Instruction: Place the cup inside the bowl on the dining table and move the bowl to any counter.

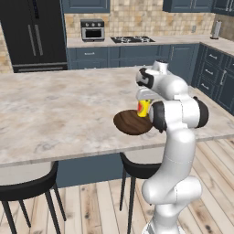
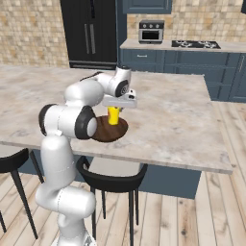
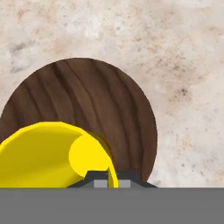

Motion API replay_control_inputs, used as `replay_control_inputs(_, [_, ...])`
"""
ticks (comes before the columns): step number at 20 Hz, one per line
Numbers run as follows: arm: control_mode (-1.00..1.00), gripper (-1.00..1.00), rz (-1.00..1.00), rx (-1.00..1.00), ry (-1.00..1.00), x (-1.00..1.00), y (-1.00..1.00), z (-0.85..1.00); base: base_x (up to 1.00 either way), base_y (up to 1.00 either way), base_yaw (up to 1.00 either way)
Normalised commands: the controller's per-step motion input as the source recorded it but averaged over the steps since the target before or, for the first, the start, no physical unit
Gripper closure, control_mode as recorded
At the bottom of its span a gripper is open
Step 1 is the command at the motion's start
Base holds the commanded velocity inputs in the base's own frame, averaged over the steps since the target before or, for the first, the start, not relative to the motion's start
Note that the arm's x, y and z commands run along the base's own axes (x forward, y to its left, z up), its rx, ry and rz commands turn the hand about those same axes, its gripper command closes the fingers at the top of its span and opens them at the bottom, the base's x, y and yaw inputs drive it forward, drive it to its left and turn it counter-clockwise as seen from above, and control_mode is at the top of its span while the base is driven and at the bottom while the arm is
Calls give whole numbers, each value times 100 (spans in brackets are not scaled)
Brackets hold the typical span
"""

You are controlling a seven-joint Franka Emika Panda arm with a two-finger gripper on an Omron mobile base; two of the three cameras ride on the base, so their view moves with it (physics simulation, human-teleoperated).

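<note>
Kitchen: dark blue cabinets, tan tile backsplash, wall counter (image 1: 183, 40) with hob far behind. Marble dining bench (image 1: 55, 109) carries bowl (image 1: 130, 122) near front edge, above black stool (image 2: 113, 180). End effector (image 2: 115, 106) hangs over bowl, pointing down, clenched on cup (image 2: 113, 116). Cup upright, long axis vertical, directly above bowl interior; touching or not, cannot tell. Coming move judged: shift left toward bowl's middle, lowering a little, release.
</note>
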Motion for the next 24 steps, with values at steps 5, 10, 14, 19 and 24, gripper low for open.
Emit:
replay_control_inputs(5, [-100, 100, 0, 0, 0, 0, 18, 0, 0, 0, 0])
replay_control_inputs(10, [-100, 100, 0, 0, 0, 0, 10, 0, 0, 0, 0])
replay_control_inputs(14, [-100, 100, 0, 0, 0, 0, 6, -2, 0, 0, 0])
replay_control_inputs(19, [-100, 100, 0, 0, -2, 0, 8, -19, 0, 0, 0])
replay_control_inputs(24, [-100, 100, 0, 0, -4, 0, 12, -18, 0, 0, 0])
